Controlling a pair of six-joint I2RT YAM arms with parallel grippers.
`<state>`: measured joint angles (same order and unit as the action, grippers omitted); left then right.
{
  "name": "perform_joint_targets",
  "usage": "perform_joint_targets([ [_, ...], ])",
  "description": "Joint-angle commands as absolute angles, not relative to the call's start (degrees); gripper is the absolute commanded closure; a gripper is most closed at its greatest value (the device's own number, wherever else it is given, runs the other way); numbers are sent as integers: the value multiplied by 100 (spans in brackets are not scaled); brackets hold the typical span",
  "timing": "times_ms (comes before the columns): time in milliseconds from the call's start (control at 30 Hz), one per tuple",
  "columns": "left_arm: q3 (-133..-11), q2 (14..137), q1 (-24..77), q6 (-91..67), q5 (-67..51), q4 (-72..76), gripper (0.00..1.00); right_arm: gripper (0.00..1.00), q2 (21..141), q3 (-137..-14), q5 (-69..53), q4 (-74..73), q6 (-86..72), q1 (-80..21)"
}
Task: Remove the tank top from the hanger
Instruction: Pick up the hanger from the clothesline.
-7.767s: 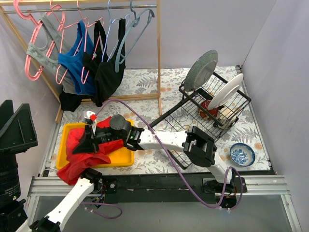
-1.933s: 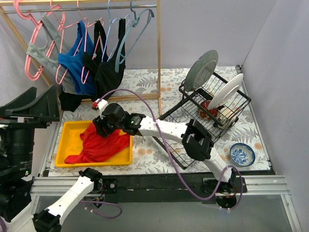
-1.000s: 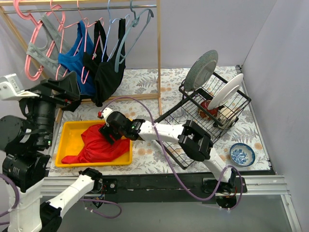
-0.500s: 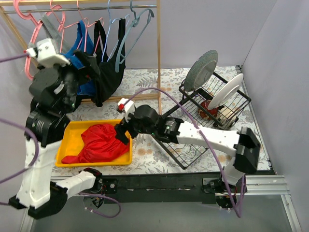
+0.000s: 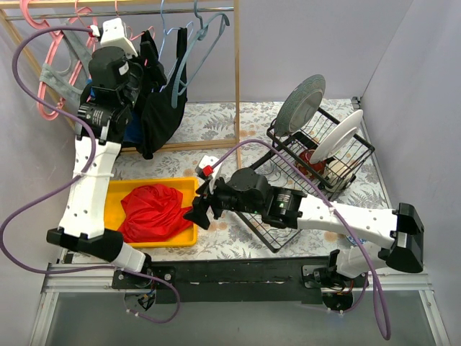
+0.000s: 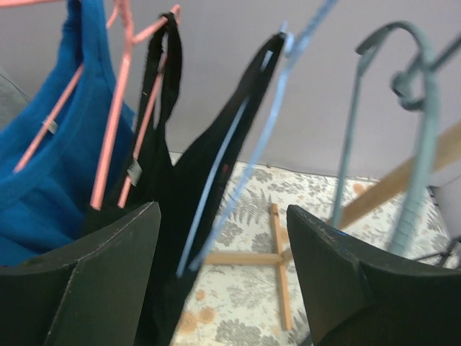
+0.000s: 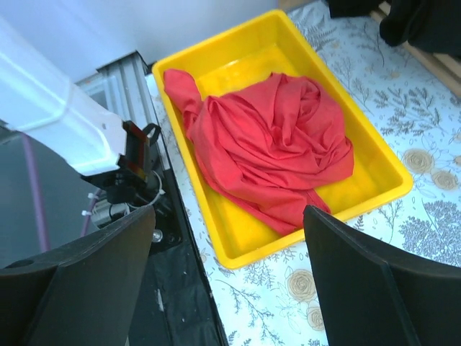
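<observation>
A black tank top hangs on a light-blue hanger from the wooden rail. Beside it a blue tank top hangs on a pink hanger. A grey one hangs at the far left. My left gripper is raised to the rack, open, facing the black tank top, which shows between its fingers. My right gripper hovers open over the right edge of the yellow tray, which holds a crumpled red garment.
An empty grey-blue hanger hangs right of the black top. The rack's wooden post stands in the middle. A black wire dish rack with plates fills the right side.
My left arm has swung down and across to the clothes rail, its jaws narrowing a little. My right arm has drawn back to the right off the red garment.
</observation>
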<state>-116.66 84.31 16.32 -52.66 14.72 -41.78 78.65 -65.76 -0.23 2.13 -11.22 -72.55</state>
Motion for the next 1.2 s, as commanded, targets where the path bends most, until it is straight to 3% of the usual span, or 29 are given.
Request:
perform_joint_targets([
  [0, -12093, 8578, 1187, -5247, 731, -4140, 31, 9, 7524, -6469, -44, 642, -1142, -7286],
  [333, -11312, 8657, 1151, -4632, 115, -3191, 42, 10, 7409, -6328, 149, 747, -1099, -7277],
  [467, -11285, 8701, 1151, -4553, 9, -3024, 59, 10, 7462, -6363, 106, 738, -1099, -7277],
  [600, -11382, 8850, 1151, -4447, 35, -3059, 67, 10, 7462, -6363, 97, 738, -1099, -7277],
  [767, -11478, 8973, 1151, -4421, -158, -3050, 70, 10, 7409, -6311, 158, 738, -1046, -7277],
  [900, -11602, 9193, 1151, -4368, -123, -3155, 66, 10, 7400, -6381, 158, 729, -1011, -7286],
  [1167, -11908, 9264, 1151, -4412, -70, -3120, 95, 10, 7286, -6434, 167, 712, -940, -7277],
])
